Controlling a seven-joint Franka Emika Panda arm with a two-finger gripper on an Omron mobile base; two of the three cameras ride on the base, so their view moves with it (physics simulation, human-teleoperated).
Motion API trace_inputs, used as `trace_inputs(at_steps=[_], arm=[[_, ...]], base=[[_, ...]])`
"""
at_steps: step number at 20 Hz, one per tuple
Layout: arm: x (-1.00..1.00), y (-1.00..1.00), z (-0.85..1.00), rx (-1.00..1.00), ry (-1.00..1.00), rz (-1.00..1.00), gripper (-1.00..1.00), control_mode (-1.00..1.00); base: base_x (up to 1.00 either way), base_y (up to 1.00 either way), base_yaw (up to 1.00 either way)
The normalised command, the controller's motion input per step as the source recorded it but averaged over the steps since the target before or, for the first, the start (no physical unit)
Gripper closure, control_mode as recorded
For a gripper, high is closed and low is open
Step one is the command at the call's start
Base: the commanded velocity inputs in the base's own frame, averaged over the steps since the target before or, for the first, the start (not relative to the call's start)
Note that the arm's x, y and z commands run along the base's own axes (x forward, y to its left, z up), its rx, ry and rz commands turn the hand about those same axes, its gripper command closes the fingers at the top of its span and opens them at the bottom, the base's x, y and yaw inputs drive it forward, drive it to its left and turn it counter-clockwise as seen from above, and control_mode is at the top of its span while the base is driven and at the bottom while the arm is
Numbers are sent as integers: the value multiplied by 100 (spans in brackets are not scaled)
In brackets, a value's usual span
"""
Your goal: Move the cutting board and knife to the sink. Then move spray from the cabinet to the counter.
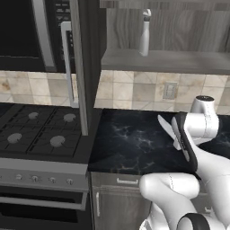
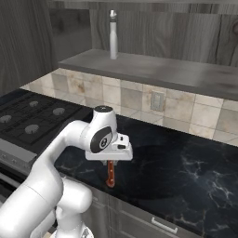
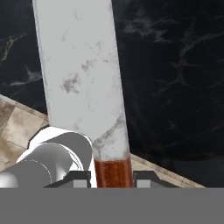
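Note:
My gripper (image 3: 113, 177) is shut on the knife's reddish-brown handle (image 3: 113, 173), and its broad silver blade (image 3: 81, 70) stretches away from the hand. The knife (image 2: 110, 175) hangs under the hand, over the front part of the black marble counter (image 2: 186, 172). From the other side, the blade (image 1: 167, 128) pokes out left of the gripper (image 1: 178, 135). The pale spray (image 1: 144, 33) (image 2: 113, 37) stands upright on the shelf of the open cabinet (image 1: 170, 60) (image 2: 153, 69), well above the arm. The cutting board and the sink are out of view.
The open cabinet door (image 1: 84, 67) with its white bar handle (image 1: 67, 63) juts out over the counter's left end. A black microwave (image 1: 27, 31) hangs above the stove (image 1: 40, 130) (image 2: 32, 116). A wall outlet (image 1: 170, 90) sits in the tiled backsplash.

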Motion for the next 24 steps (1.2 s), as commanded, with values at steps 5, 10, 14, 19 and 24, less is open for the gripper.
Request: trace_inputs(at_steps=[5,10,14,19,24], arm=[[0,0,0,0,0,0,100,100],[0,0,0,0,0,0,100,100],[0,0,0,0,0,0,100,100],[0,0,0,0,0,0,100,100],[0,0,0,0,0,0,100,100]], base=[[0,0,0],[-8,0,0],[-37,0,2],[-48,6,9],[-48,13,15]])
